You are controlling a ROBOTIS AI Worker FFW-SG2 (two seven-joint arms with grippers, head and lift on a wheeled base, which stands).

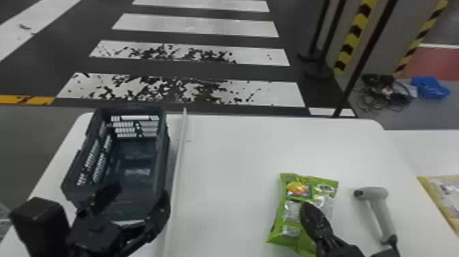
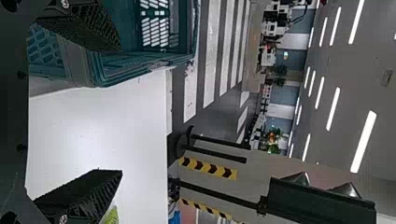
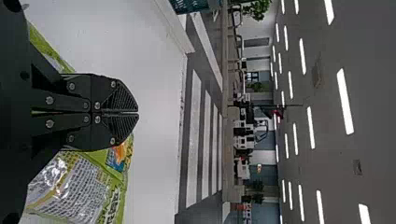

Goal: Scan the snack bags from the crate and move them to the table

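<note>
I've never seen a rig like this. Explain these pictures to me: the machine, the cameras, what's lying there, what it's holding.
This is a robot with two black arms, each ending in a gripper with two flat fingers. One picture looks down from its head; the other two come from cameras on its wrists and appear turned sideways.

On the white table, from the robot's left to right, are a dark blue-green plastic crate, a shiny green snack bag and a light grey, pistol-shaped scanner.

Nothing is held. The left gripper is open at the crate's near end. The right gripper is shut above the bag; whether it touches the bag, I can't tell.
</note>
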